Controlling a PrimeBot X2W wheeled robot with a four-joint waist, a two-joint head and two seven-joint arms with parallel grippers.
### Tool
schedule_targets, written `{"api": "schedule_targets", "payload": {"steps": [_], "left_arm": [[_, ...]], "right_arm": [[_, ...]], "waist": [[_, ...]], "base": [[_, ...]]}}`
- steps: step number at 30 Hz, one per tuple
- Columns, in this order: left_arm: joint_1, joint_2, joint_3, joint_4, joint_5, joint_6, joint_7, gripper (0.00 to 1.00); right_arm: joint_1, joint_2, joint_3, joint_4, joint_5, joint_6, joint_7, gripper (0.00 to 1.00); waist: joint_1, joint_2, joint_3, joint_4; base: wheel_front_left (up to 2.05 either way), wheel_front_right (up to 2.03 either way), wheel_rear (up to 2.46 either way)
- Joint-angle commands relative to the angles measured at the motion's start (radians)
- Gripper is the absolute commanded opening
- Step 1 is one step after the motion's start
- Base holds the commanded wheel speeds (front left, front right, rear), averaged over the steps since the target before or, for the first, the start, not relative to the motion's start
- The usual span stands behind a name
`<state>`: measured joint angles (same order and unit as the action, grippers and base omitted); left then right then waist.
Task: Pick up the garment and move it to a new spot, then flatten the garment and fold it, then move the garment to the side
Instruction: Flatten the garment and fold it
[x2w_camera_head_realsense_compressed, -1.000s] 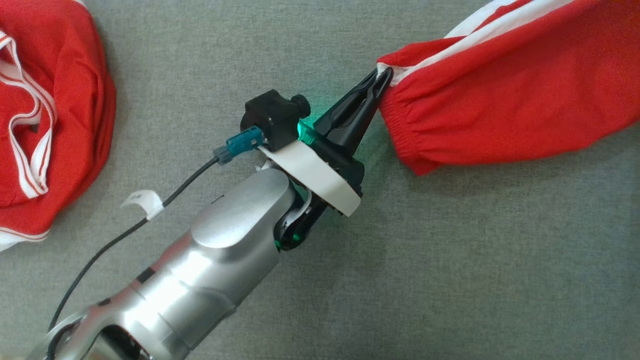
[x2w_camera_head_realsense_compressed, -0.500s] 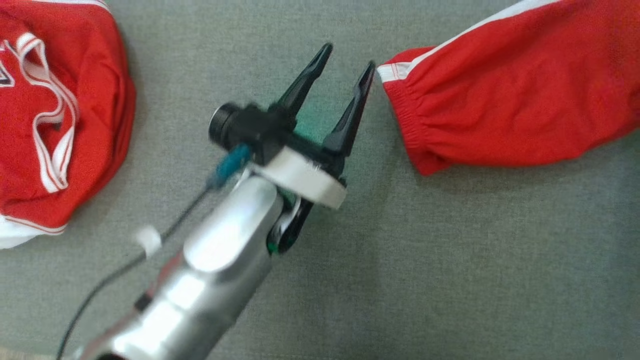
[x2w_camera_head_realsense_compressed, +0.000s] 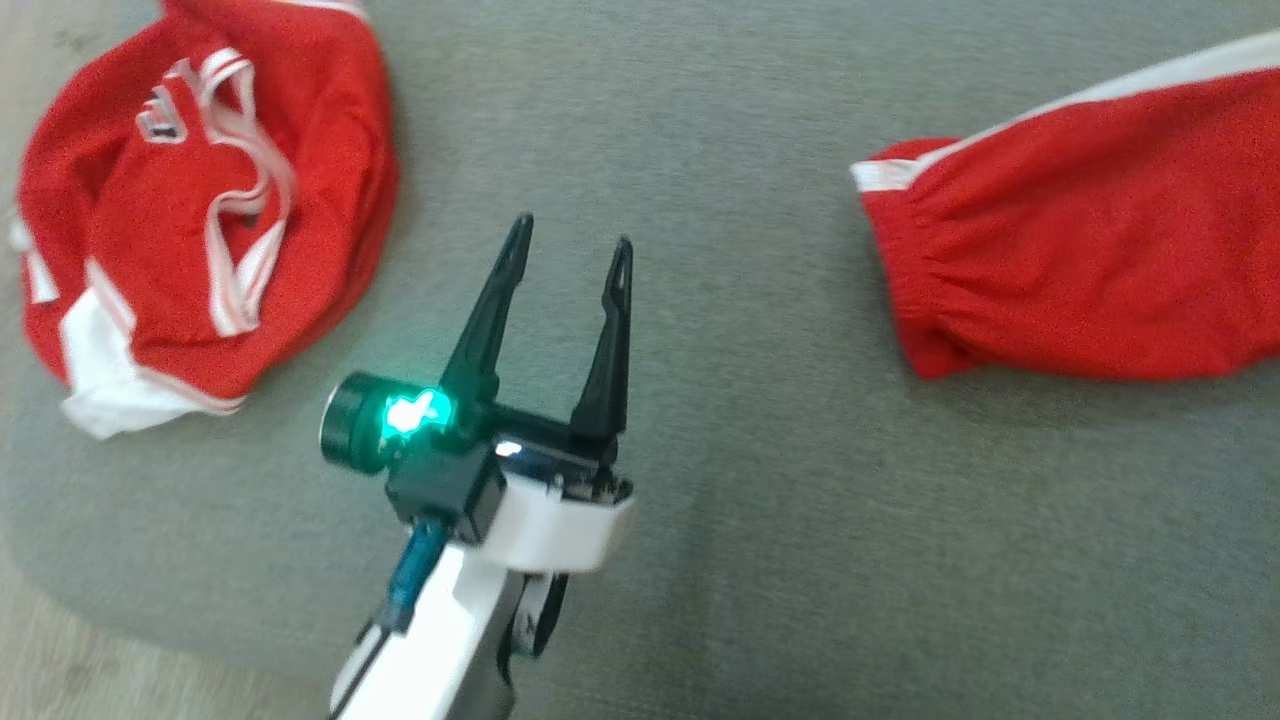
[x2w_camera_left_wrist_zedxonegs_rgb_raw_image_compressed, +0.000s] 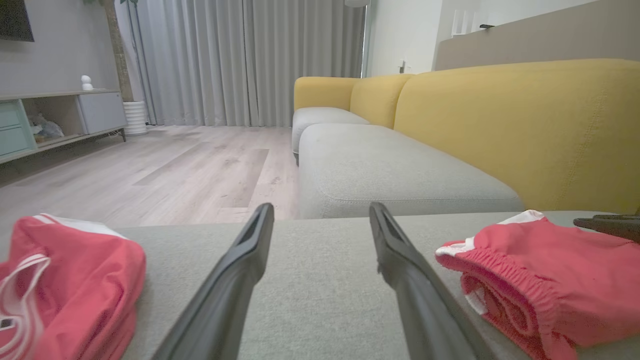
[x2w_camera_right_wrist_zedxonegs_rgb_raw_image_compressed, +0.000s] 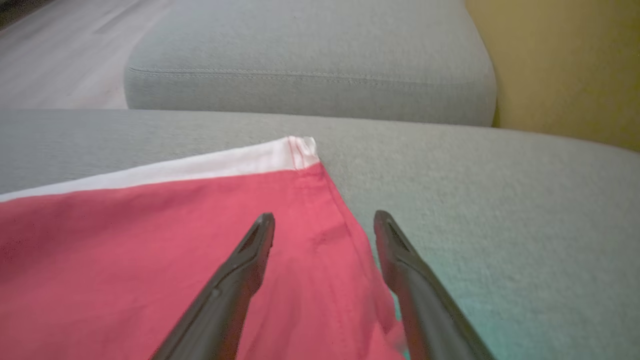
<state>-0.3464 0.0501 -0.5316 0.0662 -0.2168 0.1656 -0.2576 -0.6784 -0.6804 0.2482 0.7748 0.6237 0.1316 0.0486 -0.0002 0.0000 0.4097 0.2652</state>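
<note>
The garment (x2w_camera_head_realsense_compressed: 1080, 260), red with a white side stripe and an elastic waistband, lies flat on the grey cushion (x2w_camera_head_realsense_compressed: 800, 500) at the right. My left gripper (x2w_camera_head_realsense_compressed: 571, 235) hovers open and empty left of the waistband, well apart from it. In the left wrist view the left gripper (x2w_camera_left_wrist_zedxonegs_rgb_raw_image_compressed: 321, 212) points across the cushion, with the garment (x2w_camera_left_wrist_zedxonegs_rgb_raw_image_compressed: 540, 280) at its right. My right gripper (x2w_camera_right_wrist_zedxonegs_rgb_raw_image_compressed: 324, 220) stands open over a corner of the garment (x2w_camera_right_wrist_zedxonegs_rgb_raw_image_compressed: 175, 260), holding nothing; one finger is over cloth, the other over the hem's edge.
A second red and white bundle of cloth (x2w_camera_head_realsense_compressed: 200, 220) lies bunched at the cushion's left end. The cushion's front edge and wood floor (x2w_camera_head_realsense_compressed: 100, 680) are at the lower left. A yellow sofa back (x2w_camera_left_wrist_zedxonegs_rgb_raw_image_compressed: 500, 125) rises behind, and another grey seat (x2w_camera_left_wrist_zedxonegs_rgb_raw_image_compressed: 390, 170) lies beyond.
My left gripper opened, let go of the garment's waistband and drew back to the left. The waistband end settled onto the cushion. The head camera has shifted too.
</note>
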Motion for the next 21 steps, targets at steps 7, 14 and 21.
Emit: {"api": "schedule_targets", "payload": {"steps": [7,14,21], "left_arm": [[0.055,0.002,0.036,-0.103,0.11,0.021,-0.004,1.0],[0.094,0.001,0.062,-0.126,0.116,0.038,-0.004,1.0],[0.127,0.001,0.097,-0.115,0.116,0.025,-0.004,1.0]], "right_arm": [[0.069,-0.076,-0.046,0.045,0.103,-0.001,0.097,1.0],[0.12,-0.081,-0.06,0.033,0.19,-0.001,0.181,0.0],[0.129,-0.069,-0.054,0.039,0.134,-0.001,0.115,0.0]], "waist": [[0.0002,0.0,0.005,0.075],[0.0002,0.0,-0.018,0.067],[0.0002,0.0,-0.075,-0.02]], "base": [[0.0,0.0,0.0],[0.0,0.0,0.0],[0.0,0.0,0.0]]}}
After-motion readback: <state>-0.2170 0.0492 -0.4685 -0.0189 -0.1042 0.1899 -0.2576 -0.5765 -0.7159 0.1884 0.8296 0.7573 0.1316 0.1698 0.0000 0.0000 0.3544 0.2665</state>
